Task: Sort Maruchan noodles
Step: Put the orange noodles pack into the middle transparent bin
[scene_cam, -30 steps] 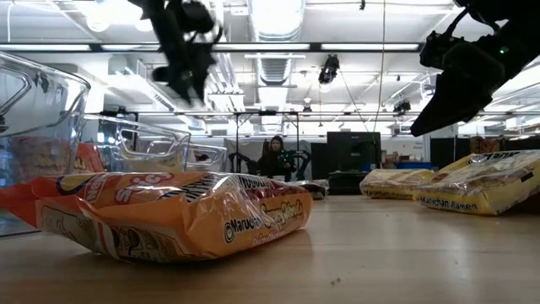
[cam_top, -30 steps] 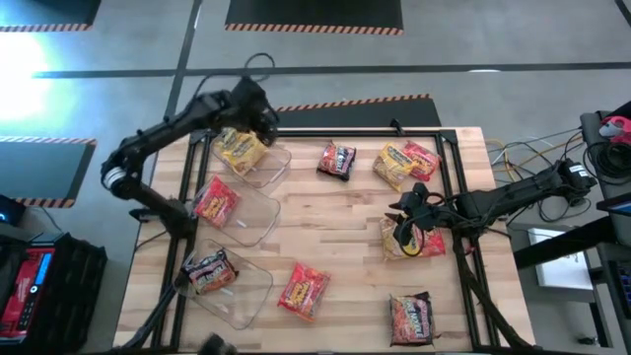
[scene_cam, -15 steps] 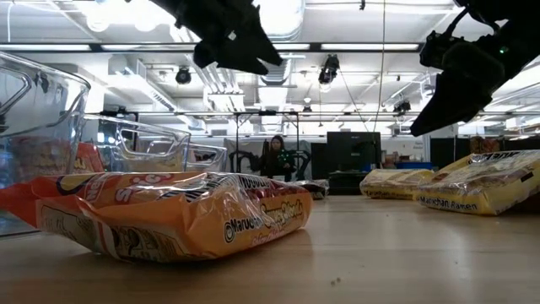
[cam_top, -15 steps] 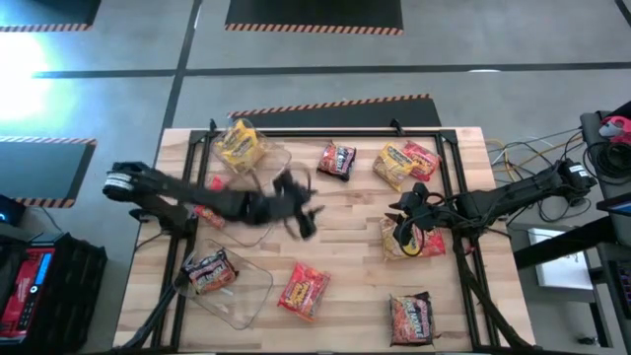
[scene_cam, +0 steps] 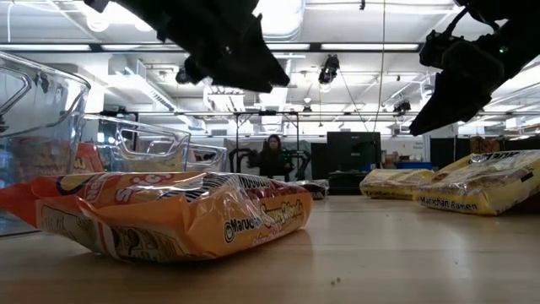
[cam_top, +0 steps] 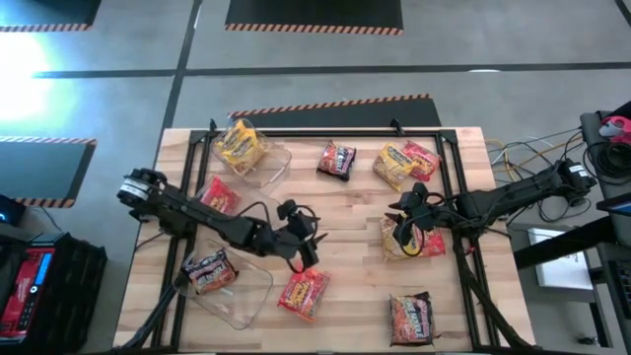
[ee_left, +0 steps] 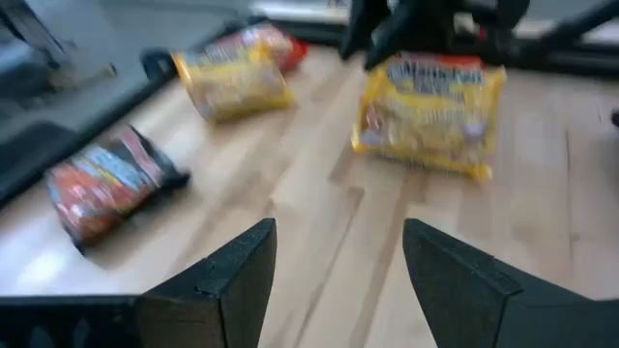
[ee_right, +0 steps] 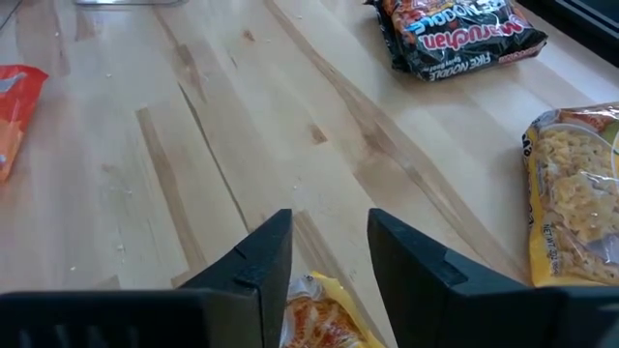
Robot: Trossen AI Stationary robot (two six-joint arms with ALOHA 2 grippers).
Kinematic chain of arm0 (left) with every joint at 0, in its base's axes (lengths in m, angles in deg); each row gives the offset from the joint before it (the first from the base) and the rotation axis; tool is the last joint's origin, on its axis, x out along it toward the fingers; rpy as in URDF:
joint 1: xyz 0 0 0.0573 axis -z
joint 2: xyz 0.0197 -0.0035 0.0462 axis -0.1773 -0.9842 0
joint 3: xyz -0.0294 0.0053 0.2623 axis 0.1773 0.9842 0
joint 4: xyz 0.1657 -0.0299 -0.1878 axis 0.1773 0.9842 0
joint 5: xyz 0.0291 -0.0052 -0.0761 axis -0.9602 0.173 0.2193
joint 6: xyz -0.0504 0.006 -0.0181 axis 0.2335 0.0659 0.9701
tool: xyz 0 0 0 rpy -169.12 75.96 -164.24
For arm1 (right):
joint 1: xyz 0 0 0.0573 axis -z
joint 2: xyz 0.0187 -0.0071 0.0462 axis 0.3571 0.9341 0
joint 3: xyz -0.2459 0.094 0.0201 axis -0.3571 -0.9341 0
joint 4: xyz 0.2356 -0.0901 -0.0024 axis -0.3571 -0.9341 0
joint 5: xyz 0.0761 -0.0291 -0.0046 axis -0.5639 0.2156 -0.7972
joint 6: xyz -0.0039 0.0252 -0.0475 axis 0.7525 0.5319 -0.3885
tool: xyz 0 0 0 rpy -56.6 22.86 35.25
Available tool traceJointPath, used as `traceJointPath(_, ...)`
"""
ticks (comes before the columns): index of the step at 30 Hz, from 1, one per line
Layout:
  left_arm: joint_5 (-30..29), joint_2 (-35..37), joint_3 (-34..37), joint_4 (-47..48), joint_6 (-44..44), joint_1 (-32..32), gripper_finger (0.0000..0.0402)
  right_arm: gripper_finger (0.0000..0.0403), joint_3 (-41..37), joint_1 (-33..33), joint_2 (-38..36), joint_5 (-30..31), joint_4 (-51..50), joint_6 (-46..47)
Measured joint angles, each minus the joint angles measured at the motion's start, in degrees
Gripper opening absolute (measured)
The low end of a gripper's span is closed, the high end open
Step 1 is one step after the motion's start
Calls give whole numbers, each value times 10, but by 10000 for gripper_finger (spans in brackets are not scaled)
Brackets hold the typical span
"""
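Packets of Maruchan noodles, tallied from my remote station. Sorted already: a yellow packet point(cam_top: 240, 146) in the far bin point(cam_top: 273, 170), a red packet point(cam_top: 217, 196) in the middle bin point(cam_top: 258, 219), a dark packet point(cam_top: 208, 269) in the near bin point(cam_top: 246, 298), all along the table's left side. Loose on the wooden table point(cam_top: 345, 217): a red-orange packet point(cam_top: 304, 293) near centre, a dark packet point(cam_top: 337, 159) at far centre, a yellow packet point(cam_top: 394, 164) touching a red one point(cam_top: 422, 156) at far right, a yellow packet point(cam_top: 412, 240) at right, a dark-edged red packet point(cam_top: 412, 318) at the near right corner.

Left gripper point(cam_top: 300, 246): empty, fingers point(ee_left: 222, 280) half open, hovering just beyond the far edge of the near-centre red-orange packet. I judge that packet to be my next pick, bound for the middle bin.

Right gripper point(cam_top: 406, 225): poised over the far end of the right-hand yellow packet, fingers point(ee_right: 256, 266) part-way apart with the packet's edge showing between them. I cannot tell whether they pinch the wrapper or merely straddle it.

Handling note for the left pick: I would bring the claw squarely over the packet's middle, descend until the tips press the crinkly film against the wood, then close gently so the wrapper bunches without slipping. I would lift straight up, well above the bin's rim, before swinging left.
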Motion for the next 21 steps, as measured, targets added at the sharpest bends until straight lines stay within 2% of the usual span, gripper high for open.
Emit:
traceJointPath(9,67,-7,0,83,106,14,208,126,0,0,0,0,3,0)
traceJointPath(12,119,-7,0,101,113,25,208,123,0,0,0,0,3,0)
traceJointPath(17,242,-11,-1,113,134,43,208,127,0,0,0,0,3,0)
traceJointPath(21,278,-35,-12,113,178,66,208,131,0,0,0,0,3,0)
